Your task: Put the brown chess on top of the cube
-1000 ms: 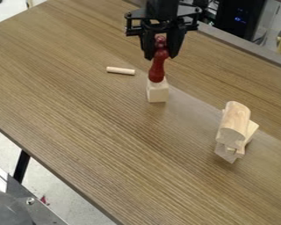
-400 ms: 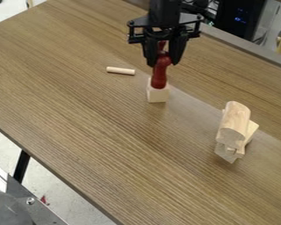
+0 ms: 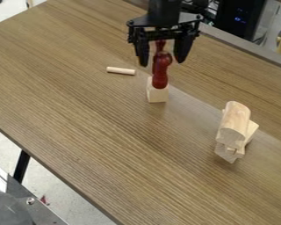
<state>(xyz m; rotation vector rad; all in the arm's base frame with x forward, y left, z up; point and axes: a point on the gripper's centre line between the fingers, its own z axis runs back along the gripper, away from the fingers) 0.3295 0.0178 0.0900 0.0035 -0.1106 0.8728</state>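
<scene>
**Chess piece stands on the cube; the hand has only to get clear**

The step in hand looks to be the release, at the very end of the task. The brown chess piece is on top of the small pale cube, close to upright, its lower end meeting the cube's upper face. The hand is spread, one side of it to either side of the chess piece's upper part, and it grips nothing. The cube sits on the bench, which carries its weight and the chess piece's together.

The next move calls for a slow lift, straight up, with the hand kept spread until it is well above the chess piece. The top of the chess piece reaches up between the two sides of the hand, so a sideways drift or an early closing could knock it. It is tall for so narrow a footing, and I would judge that even a light brush might tip it off the cube. Whether its base sits fully centred cannot be told from this angle; if it is off centre, that adds to the risk.

Nothing else on the bench asks for attention. The short wooden peg lies near the cube but apart from it, and the pale wooden blocks are well apart from both.
</scene>
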